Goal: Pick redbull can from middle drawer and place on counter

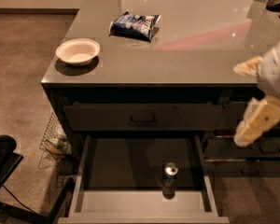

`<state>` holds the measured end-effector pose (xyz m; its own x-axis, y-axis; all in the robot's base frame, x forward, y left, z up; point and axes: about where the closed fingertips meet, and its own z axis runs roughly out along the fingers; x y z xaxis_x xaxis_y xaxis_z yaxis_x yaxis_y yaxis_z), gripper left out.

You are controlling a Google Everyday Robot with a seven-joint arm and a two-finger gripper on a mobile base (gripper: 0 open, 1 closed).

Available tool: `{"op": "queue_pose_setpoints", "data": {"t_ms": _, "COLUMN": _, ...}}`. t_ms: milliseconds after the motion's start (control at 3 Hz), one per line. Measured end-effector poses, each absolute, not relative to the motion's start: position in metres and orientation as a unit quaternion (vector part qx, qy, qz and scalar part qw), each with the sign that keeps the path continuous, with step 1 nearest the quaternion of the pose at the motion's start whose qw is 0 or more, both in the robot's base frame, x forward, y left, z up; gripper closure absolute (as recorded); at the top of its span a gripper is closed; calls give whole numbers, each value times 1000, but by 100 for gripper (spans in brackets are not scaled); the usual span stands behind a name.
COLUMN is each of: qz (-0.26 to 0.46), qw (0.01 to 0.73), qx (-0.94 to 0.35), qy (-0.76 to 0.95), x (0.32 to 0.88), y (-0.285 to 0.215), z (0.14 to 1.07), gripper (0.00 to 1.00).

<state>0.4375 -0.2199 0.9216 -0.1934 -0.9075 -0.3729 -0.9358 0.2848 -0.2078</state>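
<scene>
- Floor: brown, speckled, at the left of the view.
- Black object: partly in view at the lower left corner, on the floor; what it is cannot be told.
- Wire basket: on the floor against the left side of the cabinet, with something greenish inside.
- White bowl: upright on the desk near its front left corner, nothing seen inside.
- Desk: glossy grey top with a thin edge, over a dark cabinet; it carries the bowl and the snack bag.
- Snack bag: blue and white, lying flat on the desk, behind and to the right of the bowl, well apart from it.
- Top drawer: closed, dark front, with a black bar handle at its middle.
- Middle drawer: pulled out towards the camera below the top drawer; lighter grey inner walls, flat dark floor.
- Redbull can: upright on the floor of the middle drawer, right of centre and near the front wall, silver top facing up; nothing touches it.
- Narrow drawers: dark, with black bar handles, to the right of the middle drawer.
- Gripper: at the right edge, in front of the desk's front right edge, above and to the right of the can, well apart from it.
- Fingers: two pale pieces spread wide apart, one by the desk edge, one lower before the narrow drawers; they hold nothing.
</scene>
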Motion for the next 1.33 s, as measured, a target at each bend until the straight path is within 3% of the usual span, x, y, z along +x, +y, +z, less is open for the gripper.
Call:
{"op": "queue_pose_setpoints", "data": {"t_ms": 667, "qz": 203, "qw": 355, "qx": -546, "qy": 731, "x": 427, "y": -187, "z": 764, "gripper": 0}}
{"op": "queue_pose_setpoints", "data": {"t_ms": 1000, "qz": 232, "qw": 491, "qx": -464, "qy": 700, "x": 455, "y": -185, "z": 747, "gripper": 0}}
{"op": "queue_pose_setpoints", "data": {"t_ms": 1333, "qz": 223, "qw": 547, "qx": -432, "qy": 682, "x": 462, "y": -196, "z": 740, "gripper": 0}}
